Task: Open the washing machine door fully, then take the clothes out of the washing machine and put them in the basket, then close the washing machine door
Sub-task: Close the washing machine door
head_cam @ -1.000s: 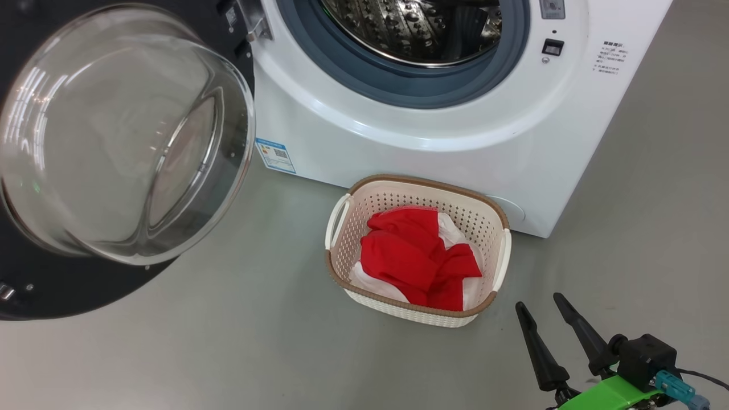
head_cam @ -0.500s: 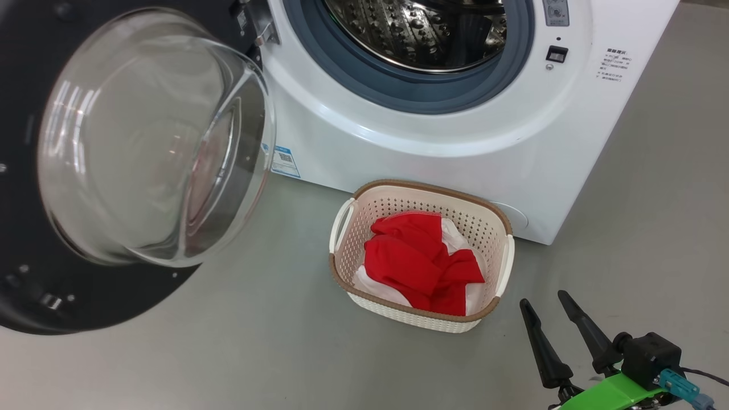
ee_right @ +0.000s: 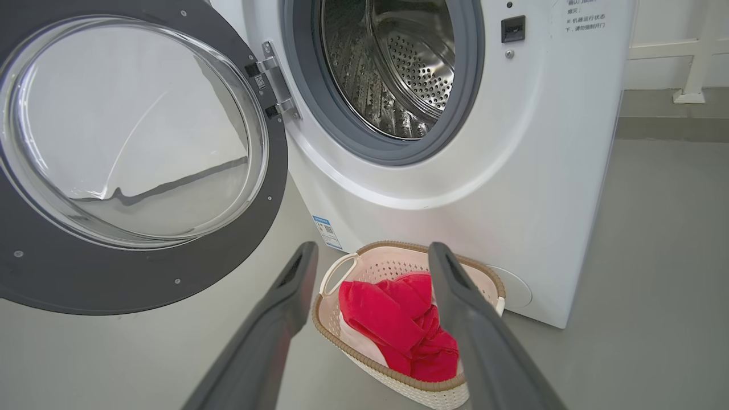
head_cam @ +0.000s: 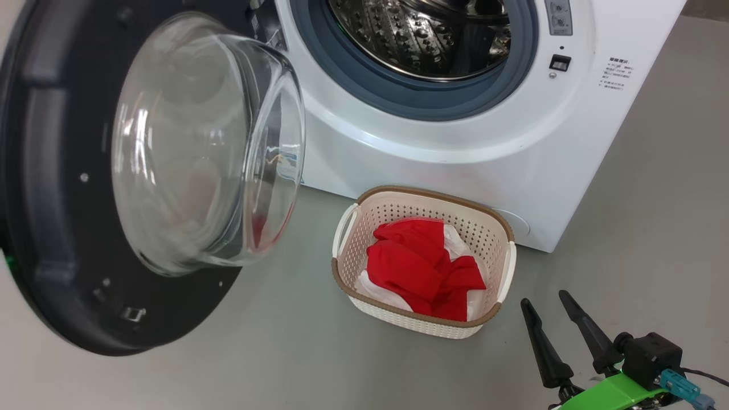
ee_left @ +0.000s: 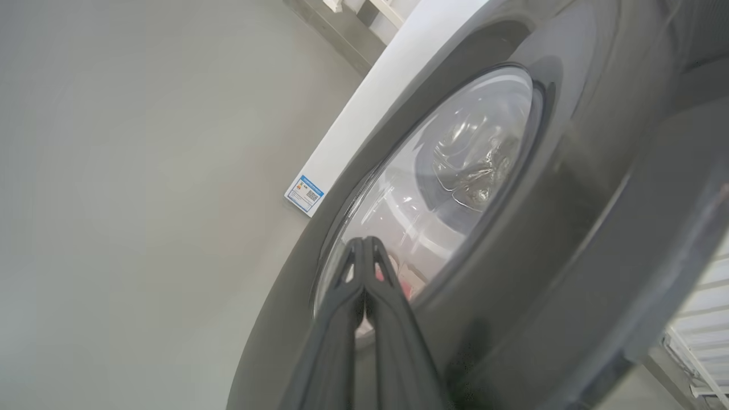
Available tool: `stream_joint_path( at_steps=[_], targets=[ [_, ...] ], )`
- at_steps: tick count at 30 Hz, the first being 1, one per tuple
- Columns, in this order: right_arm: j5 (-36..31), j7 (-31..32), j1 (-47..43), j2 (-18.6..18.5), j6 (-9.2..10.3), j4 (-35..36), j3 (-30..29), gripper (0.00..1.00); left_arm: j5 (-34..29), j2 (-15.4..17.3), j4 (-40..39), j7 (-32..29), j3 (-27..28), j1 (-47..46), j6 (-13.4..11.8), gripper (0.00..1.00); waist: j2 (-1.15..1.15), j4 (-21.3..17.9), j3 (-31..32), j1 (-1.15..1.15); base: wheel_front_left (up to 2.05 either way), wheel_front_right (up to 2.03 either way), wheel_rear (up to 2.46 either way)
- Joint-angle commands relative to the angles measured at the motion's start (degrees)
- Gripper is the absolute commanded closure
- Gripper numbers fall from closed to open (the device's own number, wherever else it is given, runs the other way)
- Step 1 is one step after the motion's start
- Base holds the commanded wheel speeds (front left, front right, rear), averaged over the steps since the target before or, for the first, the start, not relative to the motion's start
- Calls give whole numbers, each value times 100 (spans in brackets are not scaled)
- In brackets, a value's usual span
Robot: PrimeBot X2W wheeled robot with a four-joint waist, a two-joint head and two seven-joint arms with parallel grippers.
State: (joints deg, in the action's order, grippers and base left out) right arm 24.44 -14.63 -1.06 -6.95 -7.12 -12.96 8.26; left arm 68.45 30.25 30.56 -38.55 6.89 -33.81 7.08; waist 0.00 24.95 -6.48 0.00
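The washing machine [head_cam: 444, 154] stands open, and its steel drum [head_cam: 421, 34] shows no fabric. The washing machine door [head_cam: 57, 228] hangs part-way swung at the left, glass bowl [head_cam: 205, 148] facing the machine. My left gripper [ee_left: 364, 242] is shut, its tips close against the door's outer face [ee_left: 512, 228] by the window; I cannot tell whether they touch it. The red and white clothes [head_cam: 416, 267] lie in the basket [head_cam: 433, 196] on the floor before the machine. My right gripper [head_cam: 544, 298] is open and empty, low and right of the basket [ee_right: 324, 324].
The grey floor [head_cam: 285, 353] spreads around the basket and under the door. A blue label [ee_left: 304, 195] sits low on the machine's front. A pale wall base and a white frame [ee_right: 692, 68] stand behind the machine on the right.
The door has swung toward the machine, its glass bowl moving right in the head view. The head camera shifted slightly. The right gripper stays open, the basket where it was.
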Motion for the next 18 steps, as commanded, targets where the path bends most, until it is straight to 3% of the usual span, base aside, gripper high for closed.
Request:
stream_joint_path(
  at_steps=[1, 18],
  targets=[
    [-56, -37, 36, -23, -36, 143, 111, 0, 67, 324, -221, -51, 122, -11, 40, 100, 0, -3, 1, 0, 0, 0, 0],
    [-43, -37, 17, -6, -36, 135, 124, 0, 903, 366, -2228, -28, -1093, 623, 40, 100, 0, -99, 38, 0, 0, 0, 0]
  ],
)
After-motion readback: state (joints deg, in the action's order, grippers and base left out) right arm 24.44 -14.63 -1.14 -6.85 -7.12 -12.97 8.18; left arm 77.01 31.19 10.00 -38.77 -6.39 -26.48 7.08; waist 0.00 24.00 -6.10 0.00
